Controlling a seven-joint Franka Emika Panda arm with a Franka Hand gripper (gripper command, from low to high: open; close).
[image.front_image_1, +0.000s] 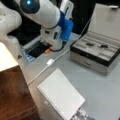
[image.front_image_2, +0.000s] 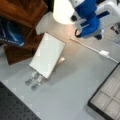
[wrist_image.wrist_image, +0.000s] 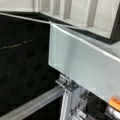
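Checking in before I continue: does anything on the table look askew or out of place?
The white spiral notebook lies at an angle, resting on two small metal clips and so tilted up. A white cable trails loosely across the table. Nothing looks spilled or damaged.

1. 1 white spiral notebook (image.front_image_1: 61, 96), seen in both front views.
2. 1 open compartment case (image.front_image_1: 96, 50) holding 2 small dark items (image.front_image_1: 96, 45).
3. 1 white cable (image.front_image_1: 47, 65) with 1 inline block.
4. 1 wooden cabinet (image.front_image_1: 13, 95).
5. 1 robot arm (image.front_image_1: 47, 17).
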